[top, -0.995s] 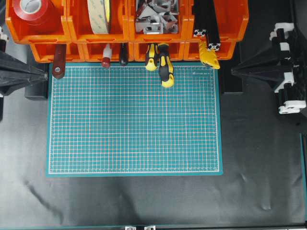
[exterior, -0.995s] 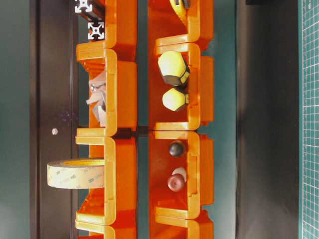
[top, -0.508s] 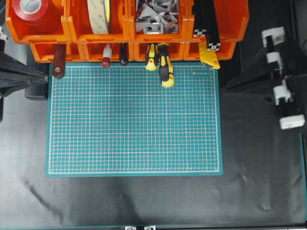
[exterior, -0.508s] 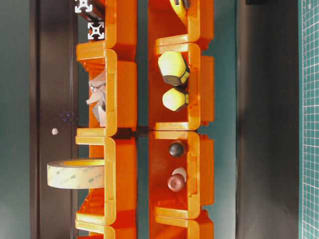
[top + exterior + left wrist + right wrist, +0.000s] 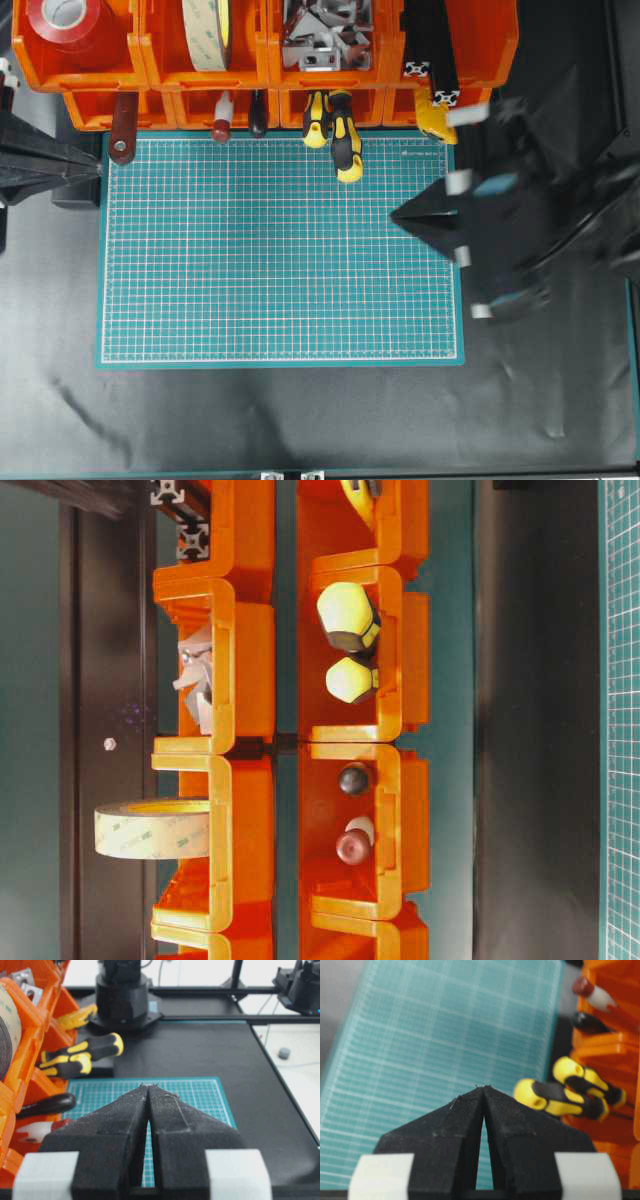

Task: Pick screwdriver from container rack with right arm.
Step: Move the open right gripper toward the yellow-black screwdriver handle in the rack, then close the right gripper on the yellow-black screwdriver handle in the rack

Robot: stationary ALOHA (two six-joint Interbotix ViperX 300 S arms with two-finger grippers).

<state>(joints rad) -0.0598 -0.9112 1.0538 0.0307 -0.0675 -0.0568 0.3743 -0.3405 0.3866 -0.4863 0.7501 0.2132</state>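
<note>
- Reaching stage judged: the right pincer [image 5: 400, 214] is seen blurred over the right part of the green mat [image 5: 250, 280], tips pressed together, nothing held; the right wrist view shows the two fingers [image 5: 460, 1125] meeting at a point.
- Two yellow-and-black handles stick out of one lower bin of the orange rack [image 5: 270, 70]. The longer one, the screwdriver [image 5: 346, 147], overhangs the mat's top edge; the shorter one [image 5: 316, 118] lies just beside it, seemingly touching.
- Risk: the wrong handle could be taken, or both pinched at once, because the two lie side by side and look alike.
- Risk: with tips closed, the handle would be pushed back into the bin rather than gripped; the pincer would need to be spread before arrival.
- Risk: the shaft is hidden inside the bin, so its length cannot be told; a pull at an angle might snag it on the bin lip or drag the neighbour out.
- Risk: the yellow tool [image 5: 433, 112] in the next bin lies near the approach path and might be clipped.
- Left pincer [image 5: 148, 1087] is parked at the mat's left edge, pressed together, empty.
</note>
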